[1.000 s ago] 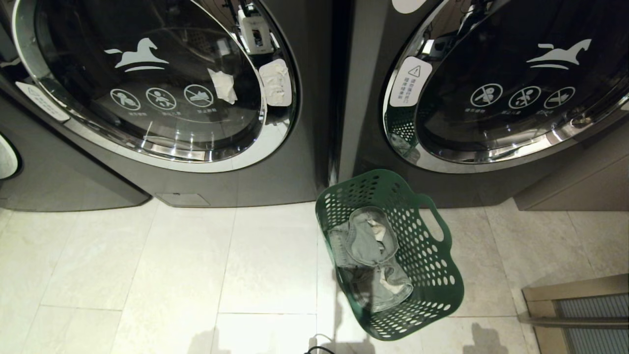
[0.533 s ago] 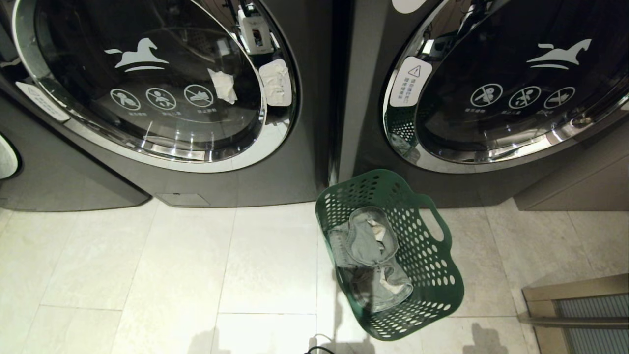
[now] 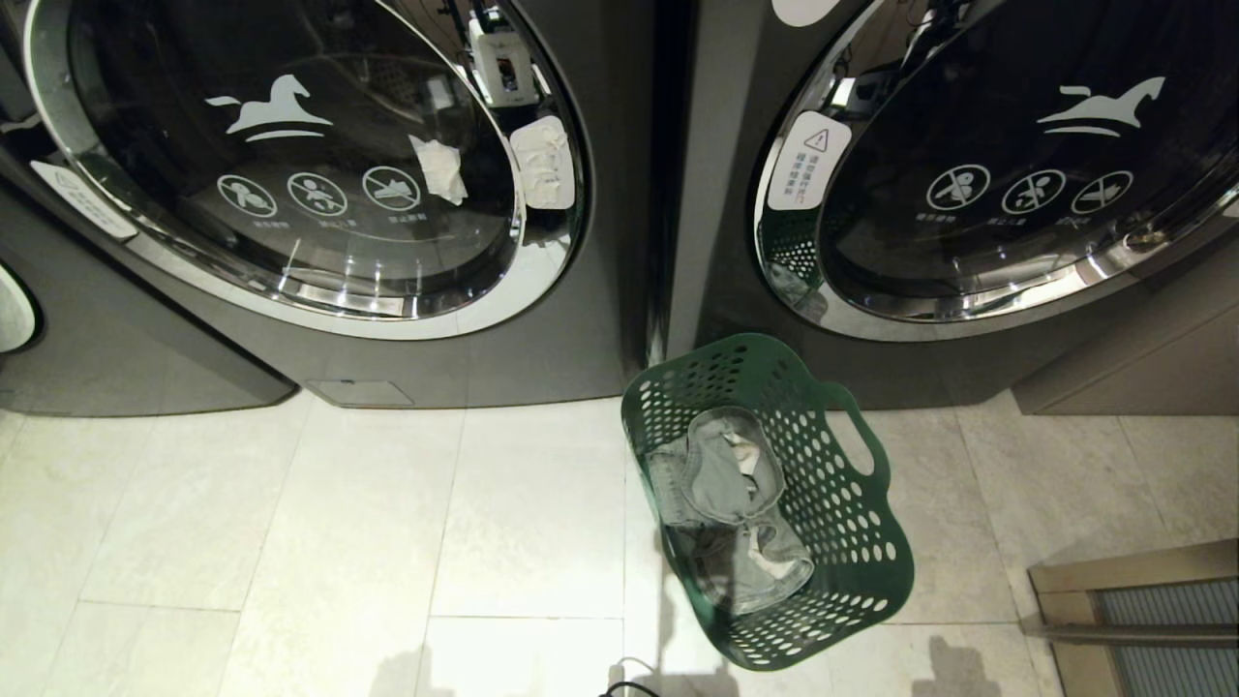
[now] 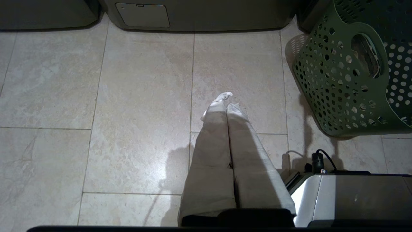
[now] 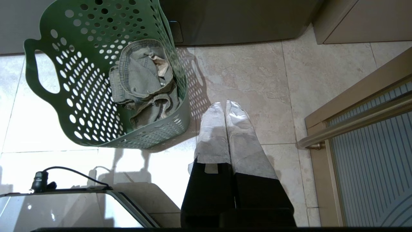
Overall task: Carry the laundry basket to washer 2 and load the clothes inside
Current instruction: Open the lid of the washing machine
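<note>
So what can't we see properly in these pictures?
- Which machine is washer 2: no number shows on the left washer or right washer in the head view; their tops are cut off.
- What lies under the jeans: the laundry basket wall and the jeans hide it.
- Inside both drums: dark glass and reflections.

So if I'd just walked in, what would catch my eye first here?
Probably the green laundry basket on the pale tiled floor, with crumpled grey denim clothes inside it. Behind it loom two dark washers with big round glass doors, one on the left and one on the right, both closed. Both of the robot's cloth-wrapped pincers, left and right, hang shut over the floor on either side of the basket.
</note>
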Tool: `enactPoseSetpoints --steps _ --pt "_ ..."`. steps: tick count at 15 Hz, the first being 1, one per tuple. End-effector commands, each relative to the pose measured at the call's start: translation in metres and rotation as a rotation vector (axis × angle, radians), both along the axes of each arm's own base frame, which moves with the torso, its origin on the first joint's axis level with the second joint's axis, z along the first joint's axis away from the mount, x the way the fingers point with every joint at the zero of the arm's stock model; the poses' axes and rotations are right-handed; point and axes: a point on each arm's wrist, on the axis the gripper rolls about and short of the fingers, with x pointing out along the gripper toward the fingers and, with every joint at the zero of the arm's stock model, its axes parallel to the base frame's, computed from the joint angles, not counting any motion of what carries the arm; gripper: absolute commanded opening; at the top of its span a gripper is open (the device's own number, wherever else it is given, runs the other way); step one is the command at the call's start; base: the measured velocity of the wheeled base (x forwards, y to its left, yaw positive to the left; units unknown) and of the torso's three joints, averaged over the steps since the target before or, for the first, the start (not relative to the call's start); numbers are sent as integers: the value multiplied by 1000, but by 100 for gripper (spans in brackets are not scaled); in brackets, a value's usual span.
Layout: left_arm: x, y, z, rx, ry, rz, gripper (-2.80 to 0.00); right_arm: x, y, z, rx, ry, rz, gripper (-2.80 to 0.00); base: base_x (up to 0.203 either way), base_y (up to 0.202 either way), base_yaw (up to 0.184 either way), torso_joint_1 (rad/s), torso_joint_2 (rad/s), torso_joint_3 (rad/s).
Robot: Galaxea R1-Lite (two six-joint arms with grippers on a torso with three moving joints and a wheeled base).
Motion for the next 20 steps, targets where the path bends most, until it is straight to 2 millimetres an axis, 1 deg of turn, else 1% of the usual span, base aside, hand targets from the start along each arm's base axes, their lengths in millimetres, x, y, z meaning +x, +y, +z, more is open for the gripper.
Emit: enactPoseSetpoints --steps 1,16,18,20 --pt "0 0 0 0 1 0 -280 0 0 0 0 1 0 -280 0 0 0 0 0 0" --pt "0 0 0 0 1 1 -280 0 0 0 0 1 1 -280 0 0 0 0 0 0" --pt "0 0 0 0 1 0 -280 0 0 0 0 1 0 -280 -14 -88 3 2 -1 2" --pt "0 0 0 0 1 1 -280 0 0 0 0 1 0 -280 -96 -193 3 7 8 -1"
